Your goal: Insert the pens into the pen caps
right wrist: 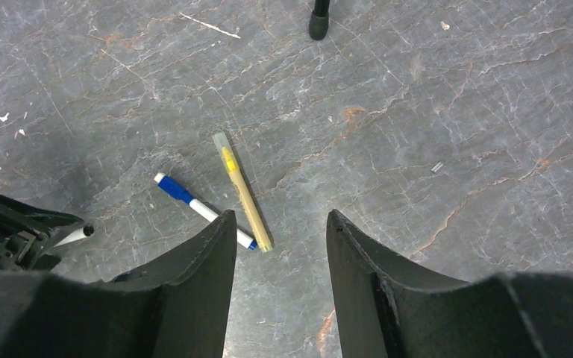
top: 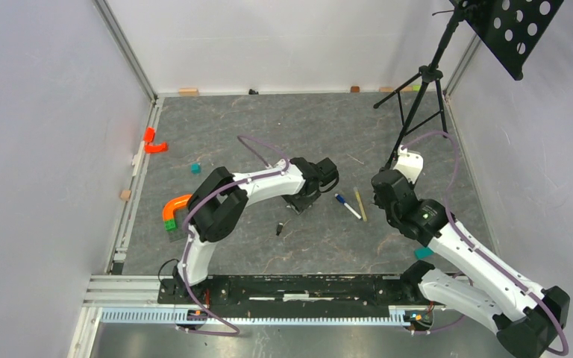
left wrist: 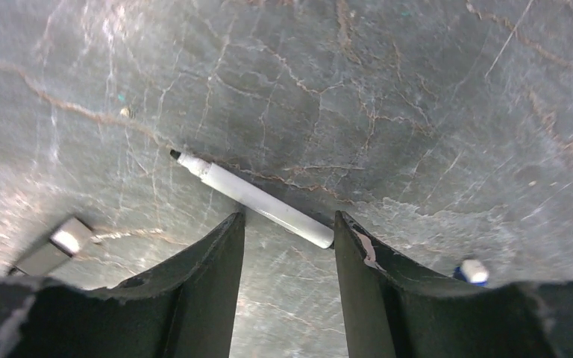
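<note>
Hovering over the table, the left gripper had its jaws apart and empty; the uncapped white pen lay just ahead of them, its long axis slanting nearly along the closing line, blunt end beside the right fingertip. Right gripper likewise open, empty; blue-capped pen and yellow pen just ahead; black cap nearer the left arm. Judgement: the wrist needs turning before the grasp.

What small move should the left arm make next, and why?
Probably turn the left gripper to bring its fingers to either side of the uncapped white pen: its jaws stand open, and the pen lies across the gap at their tips on the table, not yet gripped.
</note>
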{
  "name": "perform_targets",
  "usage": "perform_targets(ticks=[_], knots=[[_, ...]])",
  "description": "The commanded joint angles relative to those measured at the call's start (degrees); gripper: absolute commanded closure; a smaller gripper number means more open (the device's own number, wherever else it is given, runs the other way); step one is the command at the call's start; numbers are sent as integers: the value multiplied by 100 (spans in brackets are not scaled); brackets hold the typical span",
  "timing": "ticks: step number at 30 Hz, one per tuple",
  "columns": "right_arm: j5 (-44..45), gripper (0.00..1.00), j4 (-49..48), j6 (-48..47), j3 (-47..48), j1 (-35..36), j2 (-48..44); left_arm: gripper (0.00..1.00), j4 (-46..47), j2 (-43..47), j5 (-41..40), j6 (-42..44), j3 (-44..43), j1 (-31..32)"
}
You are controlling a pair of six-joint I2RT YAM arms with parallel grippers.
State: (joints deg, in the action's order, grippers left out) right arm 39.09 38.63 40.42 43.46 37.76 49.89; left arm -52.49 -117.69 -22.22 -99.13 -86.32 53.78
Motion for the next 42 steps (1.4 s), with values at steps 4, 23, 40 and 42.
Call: perform_targets(ticks=[4,23,40,42], knots=[[143,47,-74,-206,70,-14,-257,50,-477,-638,-61,2773,-148,-177],[-14,47,-149,-405,-21,-16,-244,43,1298,605,-295,5441,1482,-26],[-262,47,-295,-486,-206,-14,-159,61,2609,857,-200,6215,1869,396],[-270,48,-295,-494,-198,-19,-148,52,2510,904,-269,6352,1852,434]])
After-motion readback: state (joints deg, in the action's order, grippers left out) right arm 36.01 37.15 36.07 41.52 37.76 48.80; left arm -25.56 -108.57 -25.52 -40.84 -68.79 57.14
